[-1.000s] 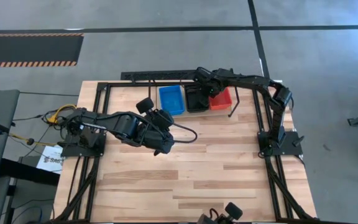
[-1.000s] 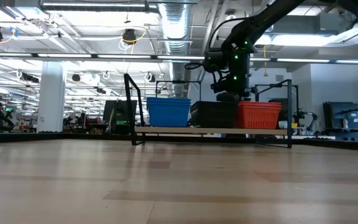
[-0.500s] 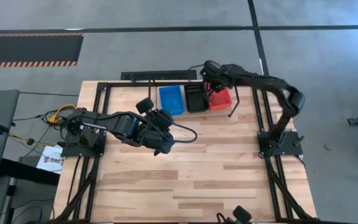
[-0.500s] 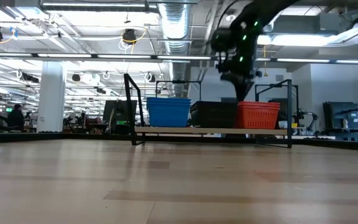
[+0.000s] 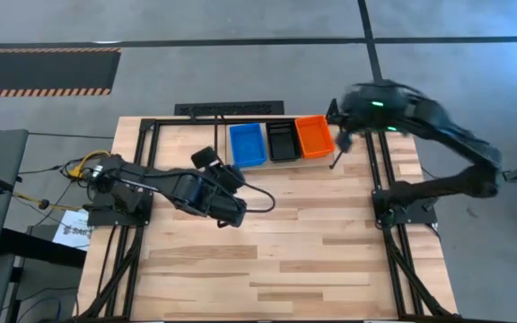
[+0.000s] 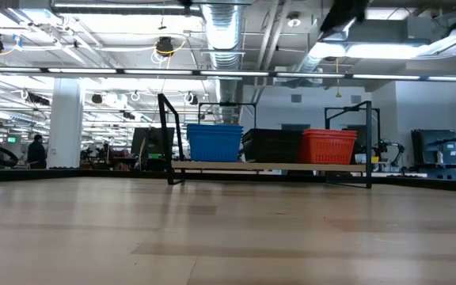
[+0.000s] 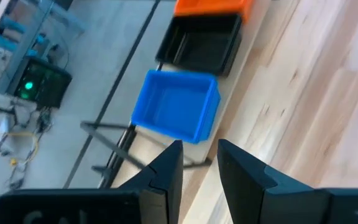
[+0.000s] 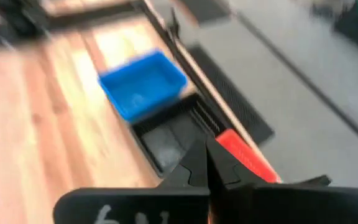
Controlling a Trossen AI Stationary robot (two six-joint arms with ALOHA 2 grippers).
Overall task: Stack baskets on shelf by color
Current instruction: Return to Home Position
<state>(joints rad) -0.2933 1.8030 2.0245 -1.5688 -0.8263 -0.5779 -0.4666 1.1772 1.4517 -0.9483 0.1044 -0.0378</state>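
Note:
A blue basket [image 5: 248, 144], a black one [image 5: 283, 141] and a red-orange one [image 5: 314, 135] stand side by side with their bottoms on the shelf [image 6: 267, 166] at the table's far edge. The low view shows them in the same order: blue [image 6: 214, 142], black [image 6: 271, 146], red-orange [image 6: 328, 146]. My right gripper [image 8: 207, 165] is shut and empty. It hangs high above the shelf's right end [image 5: 341, 135]. My left gripper [image 7: 199, 165] is open by a narrow gap and holds nothing. It hovers over the table [image 5: 232, 173] near the blue basket [image 7: 176, 112] and points toward it.
The plank tabletop [image 5: 267, 260] lies bare on the near side of the shelf. Black frame rails [image 5: 146, 135] run along the table's edges. A person [image 6: 36, 150] stands far off in the room beyond.
My right gripper, still shut, has risen from low over the black and red-orange baskets. It has swung up and toward the table's right edge, leaving the low view almost wholly. The baskets have stayed in place. My left gripper has sunk a little.

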